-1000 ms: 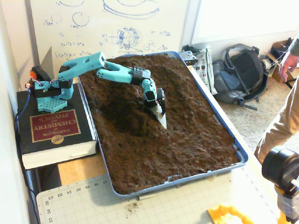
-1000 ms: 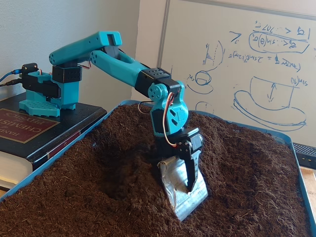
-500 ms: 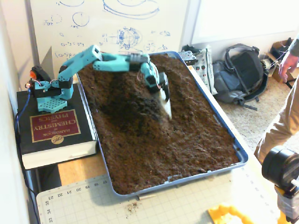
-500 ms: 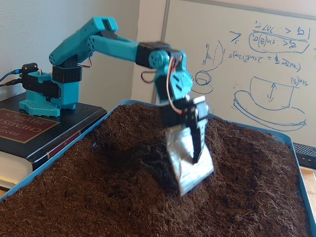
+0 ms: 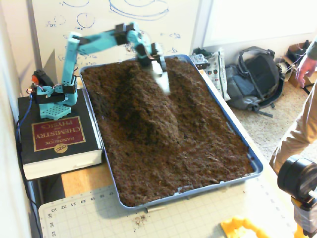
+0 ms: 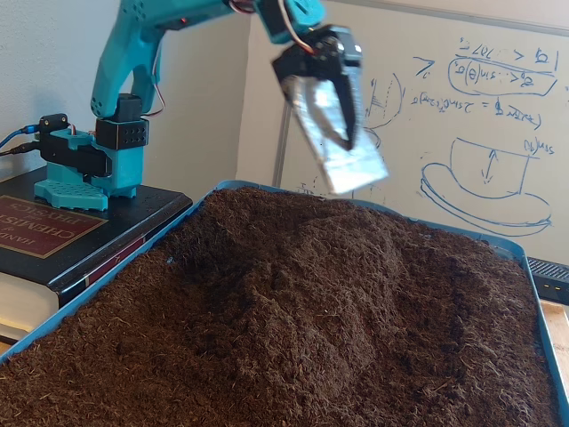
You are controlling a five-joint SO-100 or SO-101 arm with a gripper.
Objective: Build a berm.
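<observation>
The berm (image 5: 151, 111) is a long rounded ridge of dark brown soil running down the middle of the blue tray (image 5: 237, 136); in the low fixed view the berm (image 6: 302, 285) rises as a broad hump. My teal arm is lifted high over the tray's far end. My gripper (image 5: 161, 75) hangs clear above the soil, touching nothing below. It is shut on a bent silver metal scoop (image 6: 342, 156), with the black finger (image 6: 342, 84) pressed across the scoop's face. The gripper (image 6: 348, 147) tilts down toward the right.
The arm's base (image 5: 49, 99) stands on a thick black book (image 5: 57, 144) left of the tray. A whiteboard (image 6: 462, 116) stands behind. A backpack (image 5: 255, 77) and a person (image 5: 302, 114) are at the right; a cutting mat (image 5: 163, 218) lies in front.
The arm has swung up and back, lifting the scoop out of the soil from the ridge's middle to high above the tray's far end. The ridge now shows uncovered.
</observation>
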